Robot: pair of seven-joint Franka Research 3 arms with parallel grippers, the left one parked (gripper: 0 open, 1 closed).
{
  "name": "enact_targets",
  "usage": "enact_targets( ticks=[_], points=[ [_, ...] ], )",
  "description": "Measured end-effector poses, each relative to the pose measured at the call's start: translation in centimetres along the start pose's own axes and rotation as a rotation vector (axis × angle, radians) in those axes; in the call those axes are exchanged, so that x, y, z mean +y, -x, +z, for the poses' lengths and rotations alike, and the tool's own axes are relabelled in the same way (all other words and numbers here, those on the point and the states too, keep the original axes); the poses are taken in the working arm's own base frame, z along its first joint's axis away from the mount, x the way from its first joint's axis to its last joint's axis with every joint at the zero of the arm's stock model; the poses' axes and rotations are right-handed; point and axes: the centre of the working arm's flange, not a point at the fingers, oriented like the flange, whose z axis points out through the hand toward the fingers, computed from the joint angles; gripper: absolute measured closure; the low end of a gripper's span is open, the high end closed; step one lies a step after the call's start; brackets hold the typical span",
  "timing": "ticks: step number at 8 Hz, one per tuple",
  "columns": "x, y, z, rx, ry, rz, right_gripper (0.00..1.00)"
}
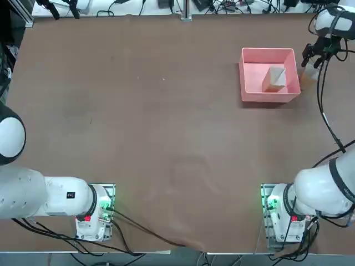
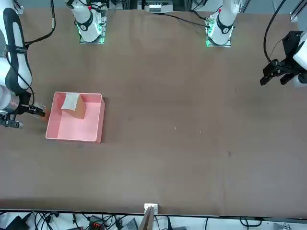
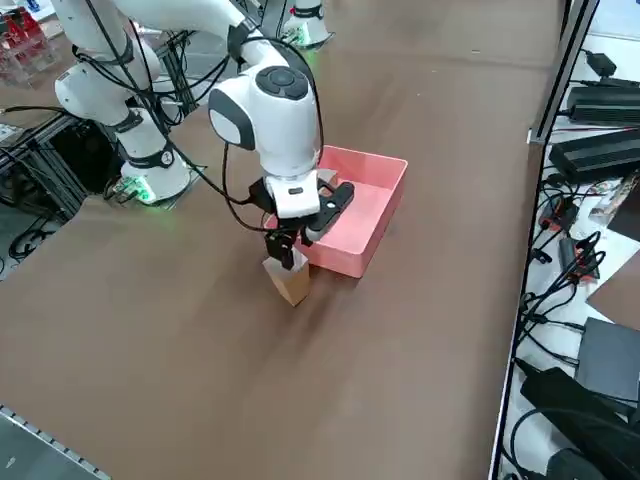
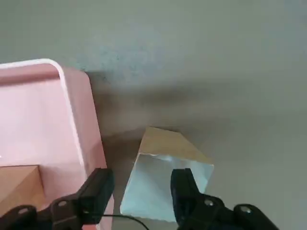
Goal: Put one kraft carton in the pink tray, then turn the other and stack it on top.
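One kraft carton (image 1: 275, 78) sits inside the pink tray (image 1: 253, 91) – the other carton (image 3: 291, 281) stands on the table just outside its wall, pale face up.

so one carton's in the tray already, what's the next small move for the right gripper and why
Probably a short descent, then close. One kraft carton already sits in the pink tray. The second carton stands on the table just outside the tray wall, and the right gripper hovers right over it with its jaws open, straddling the pale face but apparently not yet gripping. It must be held before it can be turned and stacked.
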Motion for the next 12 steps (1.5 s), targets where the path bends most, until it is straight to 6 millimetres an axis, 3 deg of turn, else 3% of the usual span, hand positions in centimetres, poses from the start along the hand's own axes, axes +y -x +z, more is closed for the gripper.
enact_targets(
  ticks=[3, 5, 8, 10, 12],
  points=[
    [-0.1, -0.1, 2.0, -0.029, -0.002, 0.002, 0.29],
    [0.0, -0.1, 2.8, -0.04, -0.002, 0.004, 0.39],
    [0.0, -0.2, 2.8, -0.039, -0.002, -0.002, 0.95],
    [0.1, -0.5, 1.8, -0.038, -0.001, -0.039, 0.99],
    [0.2, -1.0, -1.4, -0.09, -0.009, -0.103, 0.99]
  ],
)
